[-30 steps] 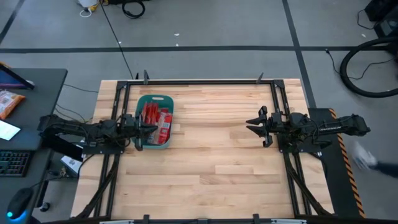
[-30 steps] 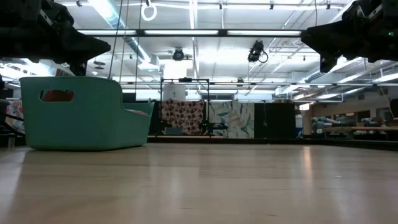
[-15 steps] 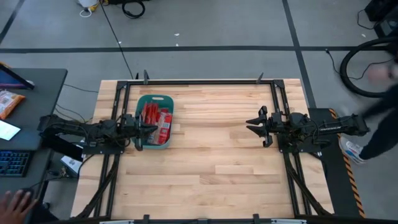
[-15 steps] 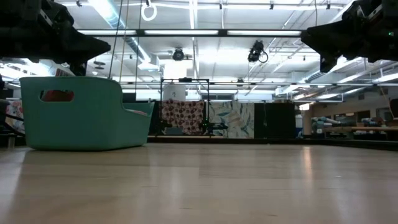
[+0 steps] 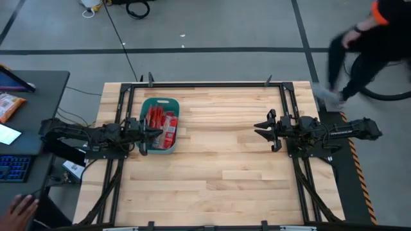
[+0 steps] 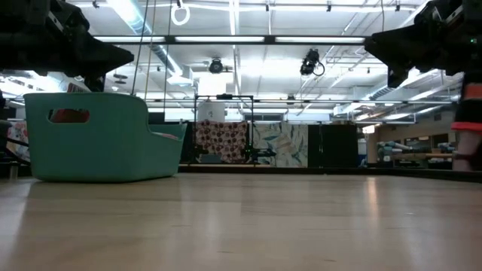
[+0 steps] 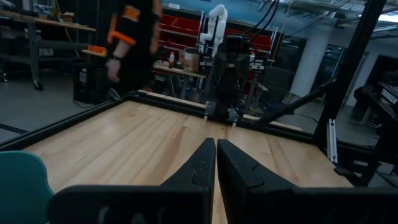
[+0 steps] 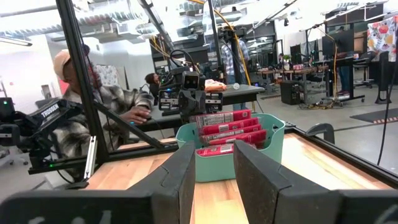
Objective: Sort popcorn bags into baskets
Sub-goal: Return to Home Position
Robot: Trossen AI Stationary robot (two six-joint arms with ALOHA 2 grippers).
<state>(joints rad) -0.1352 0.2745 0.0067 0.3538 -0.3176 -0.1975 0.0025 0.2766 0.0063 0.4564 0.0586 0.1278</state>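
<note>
We see a wooden table (image 5: 218, 173) with the left arm (image 5: 83, 136) reaching level inward across its left edge and the right arm (image 5: 334, 133) inward across its right edge. A person (image 5: 359, 35) in dark clothes with orange at the shoulder is off the table's far right corner. The teal-green basket (image 5: 159, 101) sits on the table's left side, toward the far edge. It's a rectangular tub with rounded corners and a handle slot (image 6: 69, 116) that shows red through it. The left gripper (image 5: 158, 133) hangs above the basket's left rim, its fingers (image 7: 199, 168) pressed together with nothing between them. The right gripper (image 5: 258, 129) is raised over the table's right half, well apart from the basket. It points at the basket, its fingers (image 8: 180, 174) spread with a clear gap and nothing held. The popcorn bags (image 5: 160, 123) are all inside the basket. They're flat red packets with pale panels, standing on edge in tight rows, tops poking just above the rim.
</note>
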